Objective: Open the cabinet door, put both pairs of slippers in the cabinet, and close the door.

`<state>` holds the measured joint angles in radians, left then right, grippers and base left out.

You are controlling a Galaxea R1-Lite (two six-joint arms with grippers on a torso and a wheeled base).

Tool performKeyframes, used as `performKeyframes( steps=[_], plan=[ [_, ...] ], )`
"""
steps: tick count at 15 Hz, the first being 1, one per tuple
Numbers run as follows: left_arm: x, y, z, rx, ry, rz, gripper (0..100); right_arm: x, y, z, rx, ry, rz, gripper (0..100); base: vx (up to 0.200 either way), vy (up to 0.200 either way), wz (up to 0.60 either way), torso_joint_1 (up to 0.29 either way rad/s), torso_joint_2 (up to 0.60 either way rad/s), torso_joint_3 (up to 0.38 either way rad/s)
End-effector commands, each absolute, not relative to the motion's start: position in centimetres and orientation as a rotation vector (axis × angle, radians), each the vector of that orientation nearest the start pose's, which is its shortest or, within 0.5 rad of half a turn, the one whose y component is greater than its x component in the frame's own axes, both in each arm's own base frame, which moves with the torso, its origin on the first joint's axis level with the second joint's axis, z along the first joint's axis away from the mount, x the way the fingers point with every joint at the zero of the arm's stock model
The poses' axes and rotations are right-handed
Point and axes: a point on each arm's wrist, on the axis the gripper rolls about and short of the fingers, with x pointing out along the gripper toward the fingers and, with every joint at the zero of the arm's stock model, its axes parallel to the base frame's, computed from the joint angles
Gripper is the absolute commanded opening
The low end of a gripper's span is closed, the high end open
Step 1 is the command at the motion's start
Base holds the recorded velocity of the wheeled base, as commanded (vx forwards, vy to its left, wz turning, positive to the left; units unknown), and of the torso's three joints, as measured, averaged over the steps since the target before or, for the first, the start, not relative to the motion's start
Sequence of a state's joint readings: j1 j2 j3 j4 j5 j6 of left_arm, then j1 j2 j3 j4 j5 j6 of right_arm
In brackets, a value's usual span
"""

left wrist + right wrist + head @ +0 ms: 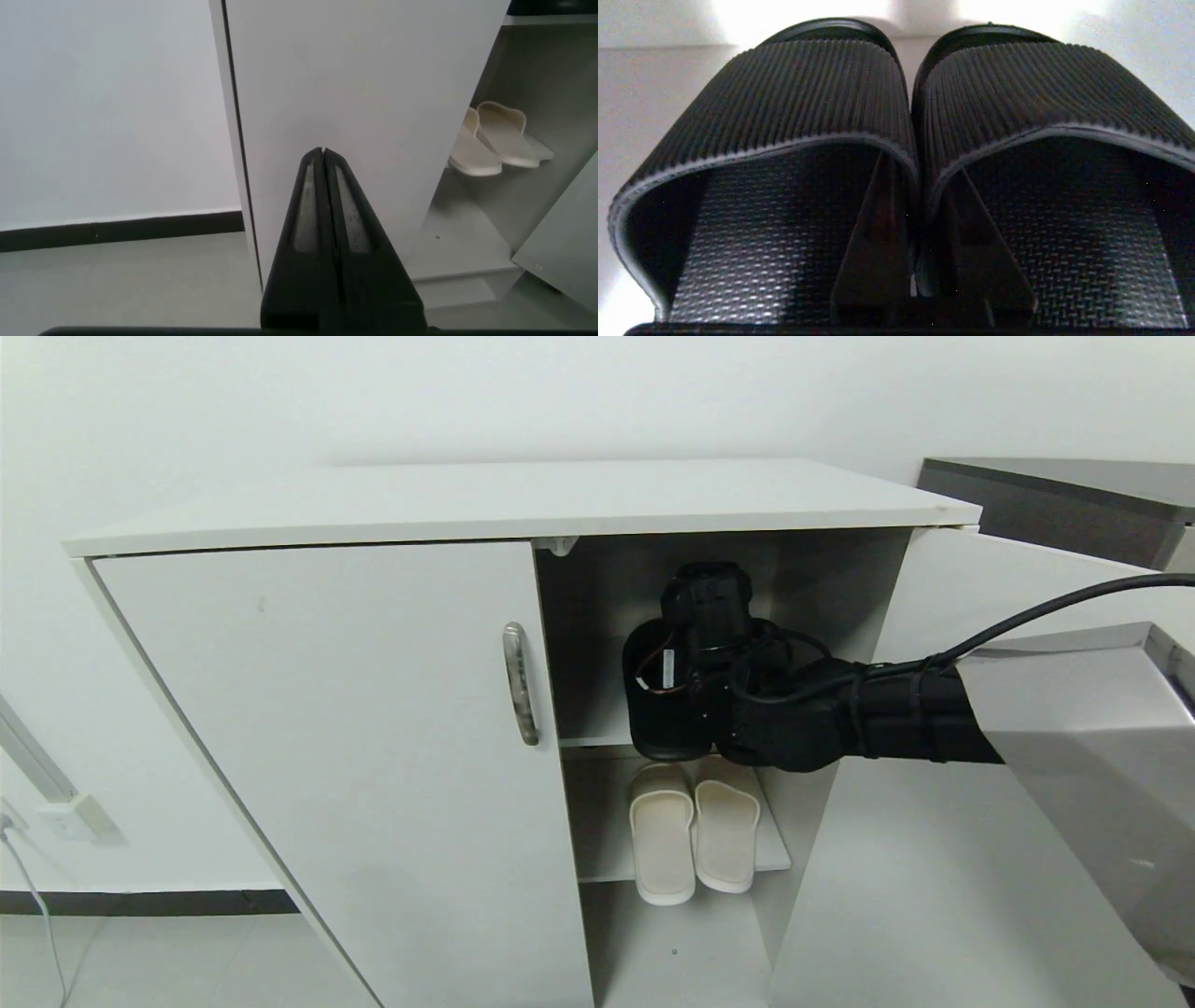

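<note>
The white cabinet [523, 495] has its right door [934, 859] swung open and its left door [355, 756] closed. A pair of black slippers [658, 705] is held side by side inside the upper compartment, just above the shelf. My right gripper [920, 187] is shut on the black slippers [813, 121], pinching their two inner walls together. A pair of white slippers [693, 831] lies on the middle shelf, toes inward. My left gripper [322, 154] is shut and holds nothing, low in front of the closed left door [364, 93], with the white slippers [491, 140] off to its side.
The closed door carries a metal handle [520, 683] at its inner edge. The open door stands close along my right arm. A grey counter [1074, 495] is at the back right. A wall socket [79, 817] with a cable sits low on the left wall.
</note>
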<state>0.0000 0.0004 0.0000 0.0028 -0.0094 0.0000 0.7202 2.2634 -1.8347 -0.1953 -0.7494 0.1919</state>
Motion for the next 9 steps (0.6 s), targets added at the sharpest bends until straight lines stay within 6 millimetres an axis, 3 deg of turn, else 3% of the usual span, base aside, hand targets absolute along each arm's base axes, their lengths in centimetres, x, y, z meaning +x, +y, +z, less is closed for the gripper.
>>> performKeyframes(
  steps=[1,9],
  plan=[
    [-2.27,-0.02,7.52,0.000,0.005,-0.009,0,37.33,30.37,20.23,0.039,0.164,-0.049,0,0.000,0.000,0.00,0.000,0.00,0.000],
    [-2.28,-0.02,7.52,0.000,0.003,-0.009,0,38.24,30.03,20.16,0.028,0.162,-0.043,0,0.000,0.000,0.00,0.000,0.00,0.000]
  ],
)
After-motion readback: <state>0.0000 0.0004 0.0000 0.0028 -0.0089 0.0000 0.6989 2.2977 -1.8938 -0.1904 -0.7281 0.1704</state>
